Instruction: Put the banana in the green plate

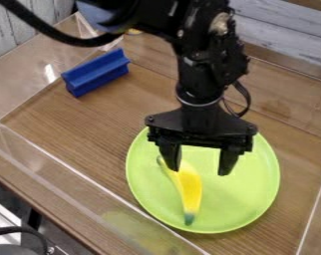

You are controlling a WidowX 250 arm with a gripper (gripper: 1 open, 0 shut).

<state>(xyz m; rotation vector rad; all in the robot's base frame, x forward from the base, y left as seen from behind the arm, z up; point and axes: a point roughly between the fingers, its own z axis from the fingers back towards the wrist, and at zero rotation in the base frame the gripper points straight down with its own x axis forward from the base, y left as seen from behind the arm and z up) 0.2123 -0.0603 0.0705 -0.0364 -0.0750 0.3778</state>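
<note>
Below end effector (200,164), banana (188,189) on plate (243,204).

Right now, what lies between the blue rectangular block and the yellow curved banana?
Bare brown wooden tabletop, then the round green plastic plate's rim, seen in the camera view.

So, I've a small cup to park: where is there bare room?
Bare wood lies between the blue block and the green plate. On the plate, right of the banana is free; the tool crowds its upper part.
</note>
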